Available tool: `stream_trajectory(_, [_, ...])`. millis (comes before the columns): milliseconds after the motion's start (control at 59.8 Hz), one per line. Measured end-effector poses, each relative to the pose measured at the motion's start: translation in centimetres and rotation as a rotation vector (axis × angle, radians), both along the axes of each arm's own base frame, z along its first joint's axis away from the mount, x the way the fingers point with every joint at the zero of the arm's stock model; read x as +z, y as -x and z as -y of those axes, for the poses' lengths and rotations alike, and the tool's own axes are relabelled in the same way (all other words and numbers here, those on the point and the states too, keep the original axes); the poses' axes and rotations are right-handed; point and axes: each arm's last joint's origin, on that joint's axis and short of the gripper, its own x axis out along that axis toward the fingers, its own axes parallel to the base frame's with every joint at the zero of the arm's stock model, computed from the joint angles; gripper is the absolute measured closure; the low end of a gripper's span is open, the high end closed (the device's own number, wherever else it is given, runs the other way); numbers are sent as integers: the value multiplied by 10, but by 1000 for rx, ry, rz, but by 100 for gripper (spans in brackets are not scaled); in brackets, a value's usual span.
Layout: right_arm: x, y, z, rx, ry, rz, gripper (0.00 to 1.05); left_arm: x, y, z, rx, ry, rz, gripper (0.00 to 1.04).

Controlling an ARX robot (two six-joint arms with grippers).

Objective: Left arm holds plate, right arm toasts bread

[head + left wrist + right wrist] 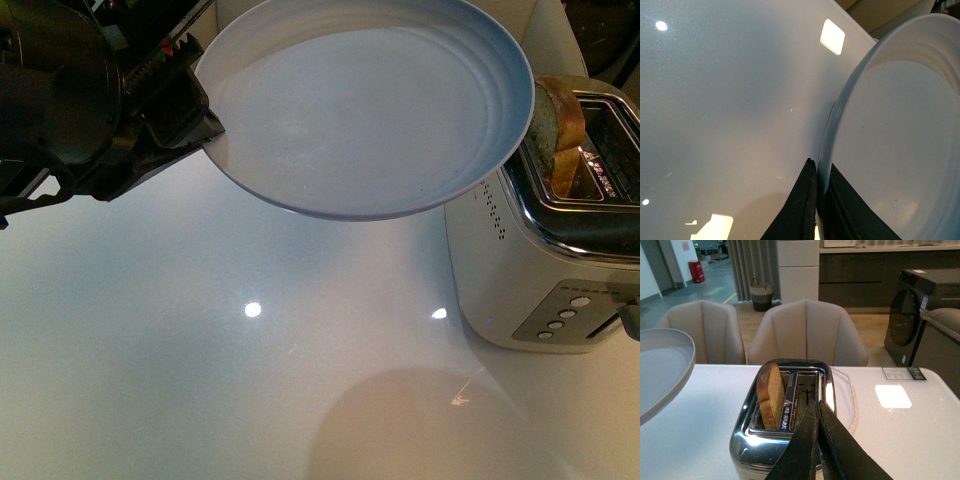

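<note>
My left gripper (205, 135) is shut on the rim of the pale blue-grey plate (370, 100), which hangs tilted above the white table, its far edge close to the toaster (545, 250). In the left wrist view the black fingers (805, 200) pinch the plate's rim (826, 150). The bread (558, 125) stands upright in one toaster slot, its rounded top sticking out. In the right wrist view the bread (771, 396) fills the slot nearer the plate (660, 365); the other slot is empty. My right gripper (816, 404) is shut, empty, just above the toaster's chrome top (760, 440).
The toaster has buttons on its front panel (565, 312). A pale cord lies beside the toaster. Two beige chairs (805, 332) stand past the table's far edge. White glossy tabletop (250, 380) spreads in front.
</note>
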Motion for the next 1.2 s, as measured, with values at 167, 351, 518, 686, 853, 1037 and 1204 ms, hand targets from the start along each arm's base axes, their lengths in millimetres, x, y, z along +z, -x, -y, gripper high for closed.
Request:
stream_trajectory(167, [0, 2, 0, 0, 0, -1, 103, 0, 0, 0, 0, 0, 0, 102])
stream_trajectory(351, [-4, 13, 0, 0, 0, -14, 103, 0, 0, 0, 1, 0, 0, 102])
stream_trajectory(518, [-3, 14, 0, 0, 0, -6, 103, 0, 0, 0, -1, 1, 1, 102])
stream_trajectory(686, [-3, 14, 0, 0, 0, -6, 91, 1, 0, 0, 0, 1, 1, 102])
stream_trajectory(853, [-3, 14, 0, -1, 0, -6, 63, 1, 0, 0, 0, 1, 2, 102])
stream_trajectory(1037, [-3, 14, 0, 0, 0, -6, 30, 1, 0, 0, 0, 1, 2, 102])
stream_trajectory(1204, [-3, 14, 0, -1, 0, -6, 7, 1, 0, 0, 0, 1, 2, 102])
